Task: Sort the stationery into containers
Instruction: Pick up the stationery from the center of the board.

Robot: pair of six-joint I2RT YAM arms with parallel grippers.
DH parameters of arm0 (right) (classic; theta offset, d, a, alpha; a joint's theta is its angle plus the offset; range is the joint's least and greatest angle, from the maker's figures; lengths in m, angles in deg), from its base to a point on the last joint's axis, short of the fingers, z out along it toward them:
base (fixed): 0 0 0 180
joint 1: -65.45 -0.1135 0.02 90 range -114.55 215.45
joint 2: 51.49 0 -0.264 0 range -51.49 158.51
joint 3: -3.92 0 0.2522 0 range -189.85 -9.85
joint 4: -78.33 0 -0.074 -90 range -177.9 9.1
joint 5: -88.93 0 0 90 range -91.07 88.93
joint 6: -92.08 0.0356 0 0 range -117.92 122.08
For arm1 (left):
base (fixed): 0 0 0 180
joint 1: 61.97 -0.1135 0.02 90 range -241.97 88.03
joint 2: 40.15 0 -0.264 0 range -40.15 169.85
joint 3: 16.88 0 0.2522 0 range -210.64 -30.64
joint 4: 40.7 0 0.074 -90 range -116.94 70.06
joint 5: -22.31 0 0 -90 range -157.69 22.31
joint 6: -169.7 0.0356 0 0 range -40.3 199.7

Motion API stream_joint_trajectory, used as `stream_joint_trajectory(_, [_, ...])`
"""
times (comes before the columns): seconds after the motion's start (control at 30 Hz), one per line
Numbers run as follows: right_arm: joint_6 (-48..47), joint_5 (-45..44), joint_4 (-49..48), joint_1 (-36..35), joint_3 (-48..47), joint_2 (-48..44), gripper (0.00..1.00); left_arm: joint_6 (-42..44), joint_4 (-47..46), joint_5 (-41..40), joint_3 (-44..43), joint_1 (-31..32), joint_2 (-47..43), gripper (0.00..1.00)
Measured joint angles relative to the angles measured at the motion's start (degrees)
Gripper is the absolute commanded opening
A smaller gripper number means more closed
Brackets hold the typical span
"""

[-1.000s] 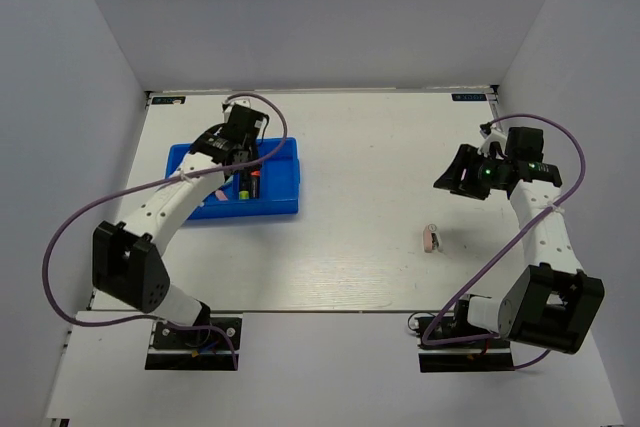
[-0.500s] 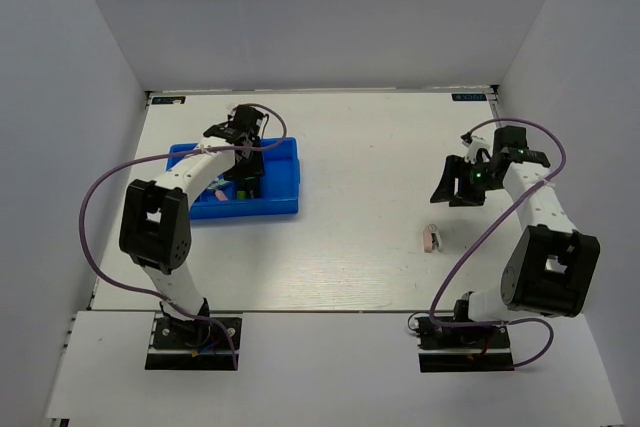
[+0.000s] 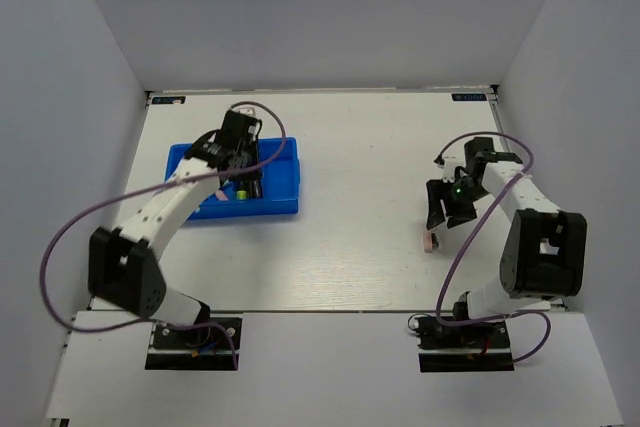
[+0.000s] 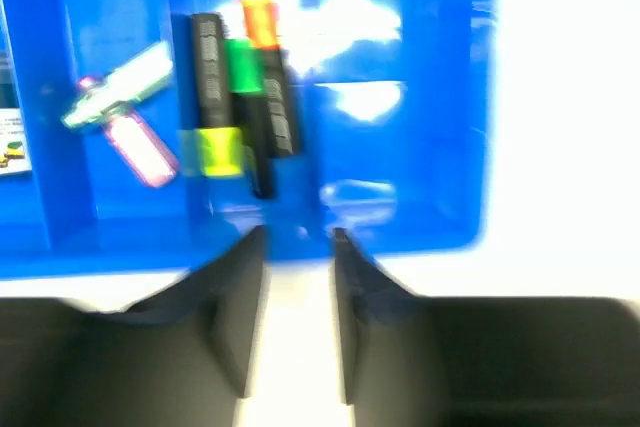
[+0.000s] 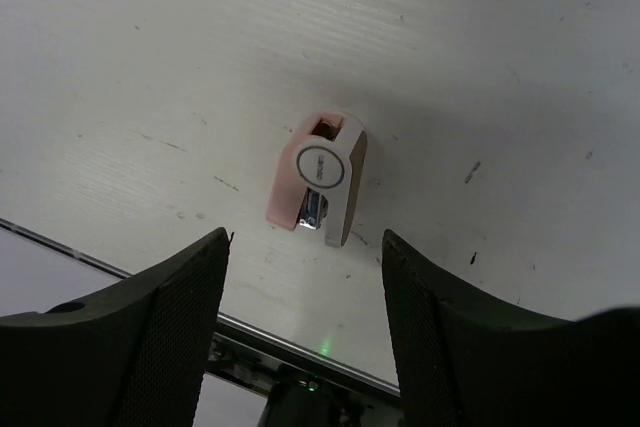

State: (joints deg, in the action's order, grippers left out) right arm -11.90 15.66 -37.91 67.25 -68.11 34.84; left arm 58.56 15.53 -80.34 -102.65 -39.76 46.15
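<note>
One pink stapler lies outside the blue tray (image 4: 482, 97). Your right gripper (image 3: 444, 212), newly lowered, hangs over it, jaws wide apart: pick pending. Left gripper (image 4: 297, 242), narrowly apart and empty, faces the tray.

I see a white desk (image 3: 370, 147) with small dark scratches (image 5: 470, 172) on it. Pale grey walls (image 3: 330, 17) stand around three sides. A little sticker (image 3: 472, 97) sits at its far right corner.
</note>
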Motion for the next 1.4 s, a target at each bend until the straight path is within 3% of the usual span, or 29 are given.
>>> stream_joint_trajectory(0.07, [0.00,-2.36,-0.50,-2.14,0.00,2.43,0.66,0.22,-0.90,0.63,3.93,2.86,-7.30,0.62])
stream_joint_trajectory(0.23, [0.20,-7.08,-1.51,-8.20,0.02,6.49,0.71,-0.26,-0.42,1.99,15.80,8.83,-24.44,0.73])
stream_joint_trajectory(0.43, [1.31,-13.68,-2.75,-12.31,0.02,8.11,0.71,-1.38,3.72,2.03,25.31,9.27,-36.48,0.74])
stream_joint_trajectory(0.63, [2.38,-19.61,-4.17,-13.92,1.95,8.50,0.54,-2.75,6.47,2.89,28.00,9.60,-44.96,0.74])
stream_joint_trajectory(0.8, [3.17,-22.36,-4.22,-14.86,3.43,8.98,0.41,-3.76,8.00,3.45,29.68,9.68,-49.33,0.74])
stream_joint_trajectory(1.13, [3.06,-21.16,-2.60,-17.77,2.25,7.98,0.34,-4.85,10.60,4.85,30.32,9.79,-51.30,0.74])
stream_joint_trajectory(1.4, [1.70,-7.17,3.10,-26.71,-18.97,9.25,0.36,-4.85,13.03,6.19,27.36,9.79,-52.06,0.74])
